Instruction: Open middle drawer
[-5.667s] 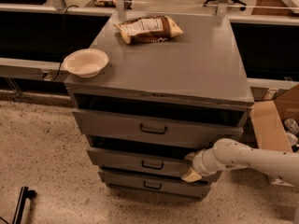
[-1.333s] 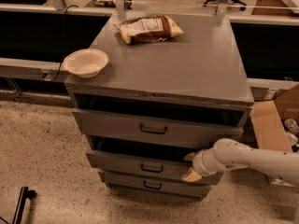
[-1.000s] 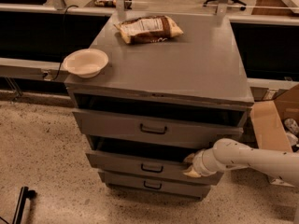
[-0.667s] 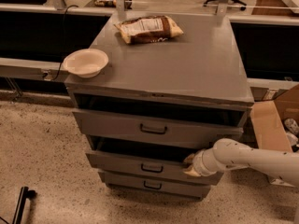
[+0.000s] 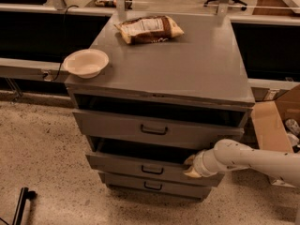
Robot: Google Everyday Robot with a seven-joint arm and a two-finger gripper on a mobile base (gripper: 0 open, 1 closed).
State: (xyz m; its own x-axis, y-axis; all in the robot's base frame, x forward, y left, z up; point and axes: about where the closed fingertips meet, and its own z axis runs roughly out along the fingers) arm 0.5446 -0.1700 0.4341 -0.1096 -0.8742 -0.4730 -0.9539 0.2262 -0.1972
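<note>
The arm (image 5: 253,159) is a thick, smooth white tube, rounded along its length, with a wider ringed collar at the wrist. The end effector (image 5: 191,167) is small and cream-tan, darker than the arm, and sits at the right end of the middle drawer (image 5: 122,165).

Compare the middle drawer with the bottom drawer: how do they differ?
The middle drawer juts forward, its dark inside showing; the bottom drawer sits farther back. The middle drawer's front is larger than the bottom drawer's. The gripper is at the middle drawer's right end, not the bottom drawer's. Both are grey with black bar handles.
</note>
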